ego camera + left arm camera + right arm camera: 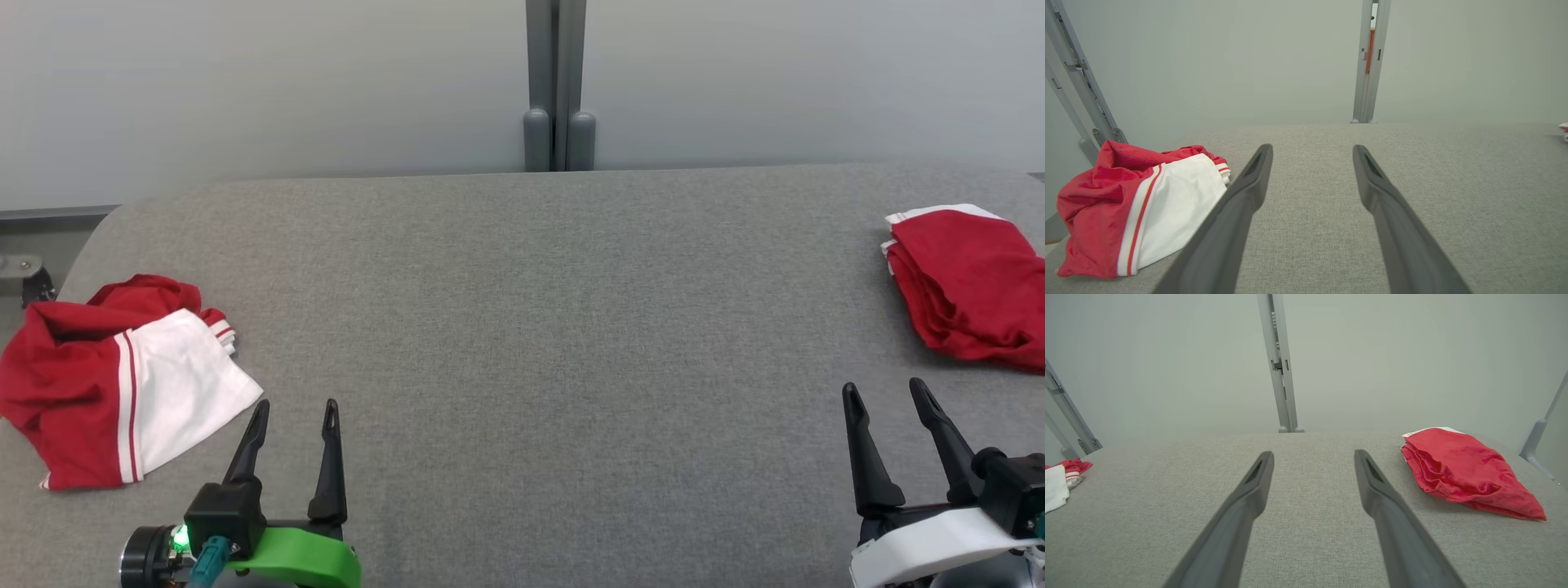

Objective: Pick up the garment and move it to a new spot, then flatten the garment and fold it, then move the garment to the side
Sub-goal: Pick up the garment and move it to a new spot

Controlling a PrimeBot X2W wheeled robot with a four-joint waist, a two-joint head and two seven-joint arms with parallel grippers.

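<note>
Far left of the grey post (558, 82), the crumpled red-and-white garment (106, 384) lies heaped at the left edge of the grey tabletop (531, 327), white panel uppermost and held by neither gripper. Also left of the post, on the near side, the left gripper (295, 406) sits just beside the garment's white corner, its fingers apart and empty; contact cannot be confirmed. Right of the post, the right gripper (883, 385) is likewise spread and empty, and farther right a folded red garment (967, 282) rests at the tabletop's edge, apart from that gripper.
</note>
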